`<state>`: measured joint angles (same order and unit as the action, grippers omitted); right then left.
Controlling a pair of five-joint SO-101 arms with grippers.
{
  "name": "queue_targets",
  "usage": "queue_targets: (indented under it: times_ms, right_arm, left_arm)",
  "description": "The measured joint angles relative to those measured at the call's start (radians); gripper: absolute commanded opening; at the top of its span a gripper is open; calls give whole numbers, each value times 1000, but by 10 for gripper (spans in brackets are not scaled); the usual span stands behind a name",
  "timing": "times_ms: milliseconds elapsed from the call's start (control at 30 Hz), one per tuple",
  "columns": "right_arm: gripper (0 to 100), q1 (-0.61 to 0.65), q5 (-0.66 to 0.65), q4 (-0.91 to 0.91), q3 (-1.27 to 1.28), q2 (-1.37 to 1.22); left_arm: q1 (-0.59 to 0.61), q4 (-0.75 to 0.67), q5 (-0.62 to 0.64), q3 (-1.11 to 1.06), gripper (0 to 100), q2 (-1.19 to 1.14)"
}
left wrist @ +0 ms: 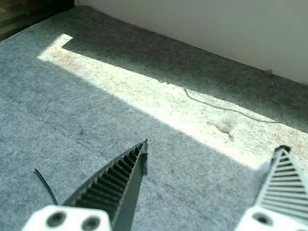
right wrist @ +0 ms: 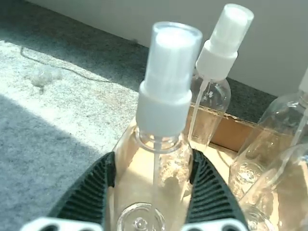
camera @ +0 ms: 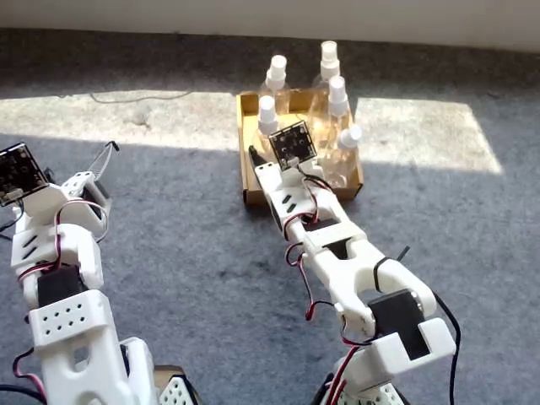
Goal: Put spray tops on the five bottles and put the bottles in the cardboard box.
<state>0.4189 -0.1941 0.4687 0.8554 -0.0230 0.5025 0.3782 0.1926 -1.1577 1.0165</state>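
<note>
R pincer [right wrist: 153, 168] clamped on bottle [right wrist: 161, 127], spray top fitted, inside cardboard box [camera: 245, 143] by its L-arm-side wall. 4 other bottles [camera: 337, 101] stand in box, close by. L pincer [left wrist: 212, 146] apart, well clear of box. Risk: on release/withdrawal a jaw may snag bottle and topple neighbours.
</note>
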Motion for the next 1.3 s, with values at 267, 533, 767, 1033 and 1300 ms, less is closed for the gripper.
queue_targets:
  times_ms: [267, 533, 767, 1033, 1300]
  right_arm:
    - [38, 0, 0, 0, 0, 0]
    - [113, 0, 0, 0, 0, 0]
    - [116, 0, 0, 0, 0, 0]
    - [117, 2, 0, 0, 28, 18]
    - [190, 2, 0, 0, 61, 54]
  left_arm:
    - [0, 0, 0, 0, 351, 0]
    - [-3, 0, 0, 0, 351, 0]
    - [-3, 0, 0, 0, 351, 0]
    - [-3, 0, 0, 0, 351, 0]
    - [-3, 0, 0, 0, 351, 0]
